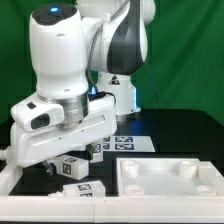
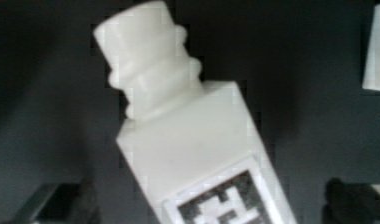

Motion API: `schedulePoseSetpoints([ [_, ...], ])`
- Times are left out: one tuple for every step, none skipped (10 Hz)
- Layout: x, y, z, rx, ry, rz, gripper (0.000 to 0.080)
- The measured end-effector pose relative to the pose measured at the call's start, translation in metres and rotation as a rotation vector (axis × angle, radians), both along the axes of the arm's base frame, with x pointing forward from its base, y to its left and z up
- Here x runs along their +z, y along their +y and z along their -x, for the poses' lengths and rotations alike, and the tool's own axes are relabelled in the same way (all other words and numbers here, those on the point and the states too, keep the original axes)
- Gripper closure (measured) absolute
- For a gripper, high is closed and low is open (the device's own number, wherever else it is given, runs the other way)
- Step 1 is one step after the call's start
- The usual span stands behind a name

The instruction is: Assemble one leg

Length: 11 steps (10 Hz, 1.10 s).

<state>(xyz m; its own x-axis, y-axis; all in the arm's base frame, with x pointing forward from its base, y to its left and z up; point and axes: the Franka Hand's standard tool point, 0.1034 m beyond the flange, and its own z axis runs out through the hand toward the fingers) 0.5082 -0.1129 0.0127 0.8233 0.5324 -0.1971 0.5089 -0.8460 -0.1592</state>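
Black desk: hand released, fingers astride one leg lying flat, tabletop at the exterior view's five o'clock; pick-up step, likely needing a centred squeeze next.

White leg bears a black-and-white square tag.

Bright light, wrist view slightly soft, leg plainly seen w/o glare

Arm bent fwd & low, wrist tilted down, gripper pointing down, fingers spread wide apart
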Motion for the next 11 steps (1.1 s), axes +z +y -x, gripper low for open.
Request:
schedulePoseSetpoints([
  [0.0,0.0,0.0,-0.001,0.0,0.0,0.0339],
  [0.0,0.0,0.0,-0.001,0.0,0.0,0.0519],
  [0.001,0.002,-0.002,-0.001,0.001,0.0,0.0517],
  [0.009,0.009,-0.011,0.008,-0.012,-0.002,0.0517],
  [0.022,0.018,-0.019,0.012,-0.012,-0.007,0.0517],
  [0.033,0.03,-0.025,-0.04,-0.012,0.003,0.0517],
  [0.048,0.05,-0.03,-0.069,-0.021,0.009,0.0517],
  [0.061,0.072,-0.033,-0.121,-0.029,0.022,0.0517],
  [0.068,0.091,-0.032,-0.167,-0.033,0.034,0.0517],
  [0.067,0.105,-0.029,-0.232,-0.025,0.054,0.0517],
  [0.066,0.116,-0.028,-0.283,-0.022,0.071,0.0517],
])
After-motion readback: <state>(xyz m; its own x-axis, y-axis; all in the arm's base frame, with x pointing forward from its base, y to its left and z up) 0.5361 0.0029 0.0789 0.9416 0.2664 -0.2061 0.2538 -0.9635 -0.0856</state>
